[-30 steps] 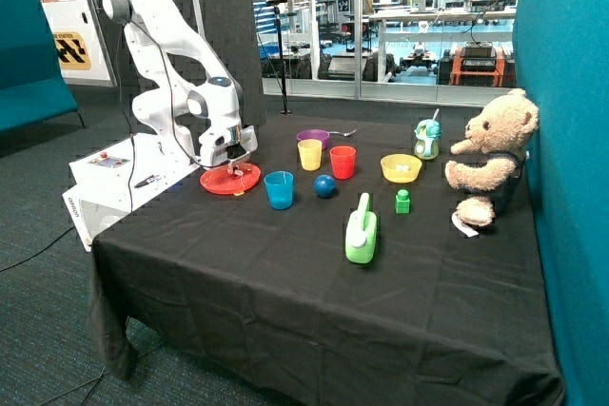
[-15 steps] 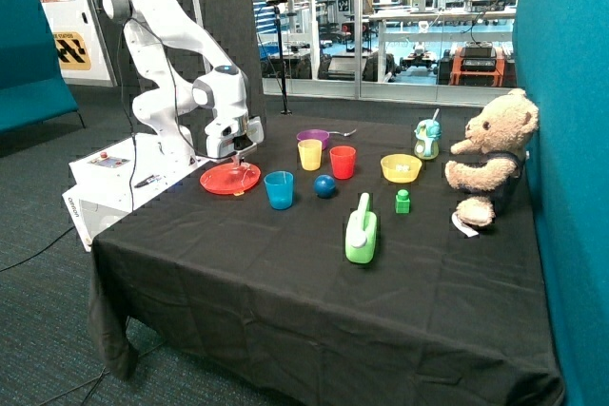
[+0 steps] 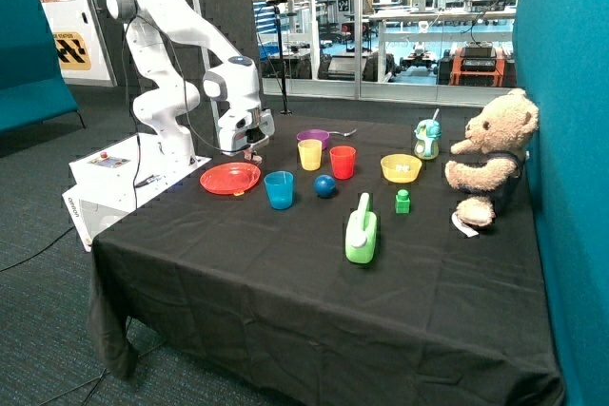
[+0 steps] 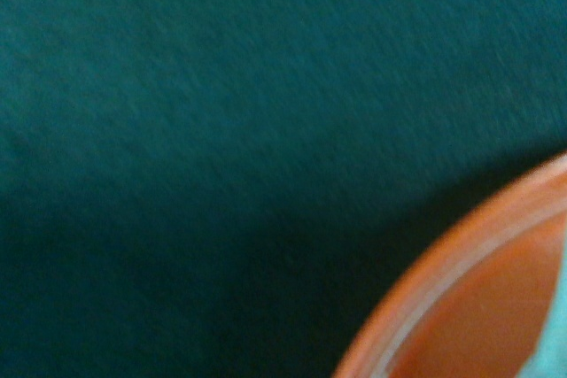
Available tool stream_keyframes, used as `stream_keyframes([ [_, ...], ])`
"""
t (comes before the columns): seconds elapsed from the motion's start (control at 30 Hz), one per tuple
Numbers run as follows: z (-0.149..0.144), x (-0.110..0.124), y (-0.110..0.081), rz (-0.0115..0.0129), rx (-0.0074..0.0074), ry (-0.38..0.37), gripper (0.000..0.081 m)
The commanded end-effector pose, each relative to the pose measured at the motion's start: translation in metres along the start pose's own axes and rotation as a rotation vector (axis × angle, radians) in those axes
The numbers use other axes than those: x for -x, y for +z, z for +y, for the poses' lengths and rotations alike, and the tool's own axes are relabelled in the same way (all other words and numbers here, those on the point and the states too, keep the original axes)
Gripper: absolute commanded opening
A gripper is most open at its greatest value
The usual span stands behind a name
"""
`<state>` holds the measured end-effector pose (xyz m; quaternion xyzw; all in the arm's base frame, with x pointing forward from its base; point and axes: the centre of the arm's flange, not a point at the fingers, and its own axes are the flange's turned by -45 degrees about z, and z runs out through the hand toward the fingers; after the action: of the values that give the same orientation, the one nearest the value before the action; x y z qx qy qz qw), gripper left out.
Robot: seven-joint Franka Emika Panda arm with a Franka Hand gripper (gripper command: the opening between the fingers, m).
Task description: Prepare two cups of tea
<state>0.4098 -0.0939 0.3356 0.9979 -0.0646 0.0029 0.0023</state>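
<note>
Blue cup [image 3: 280, 189] stands just beside the red plate [image 3: 229, 178], yellow cup [image 3: 310, 154] a little beyond, and we judge our gripper [image 3: 250, 153], above the plate's far rim, nearer the blue one, though whether it holds anything we cannot tell.

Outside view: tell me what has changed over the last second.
The gripper rose off the red plate and shifted toward the yellow cup; whether it carries anything cannot be seen. The blue cup, the yellow cup, the red cup and the plate stayed put.
</note>
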Motion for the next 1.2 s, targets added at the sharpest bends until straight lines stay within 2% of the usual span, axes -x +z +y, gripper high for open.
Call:
stream_keyframes([
  [0.0, -0.009, -0.027, -0.016, -0.0060, -0.0043, -0.030, 0.0000],
  [0.17, -0.012, -0.045, -0.034, -0.0060, -0.0043, -0.038, 0.0000],
  [0.37, -0.019, -0.059, -0.047, -0.0059, -0.0043, -0.059, 0.0000],
  [0.93, -0.042, -0.077, -0.055, -0.0058, -0.0045, -0.116, 0.0000],
  [1.1, -0.059, -0.092, -0.057, -0.0057, -0.0046, -0.156, 0.0000],
  [1.17, -0.065, -0.097, -0.058, -0.0058, -0.0046, -0.143, 0.0000],
])
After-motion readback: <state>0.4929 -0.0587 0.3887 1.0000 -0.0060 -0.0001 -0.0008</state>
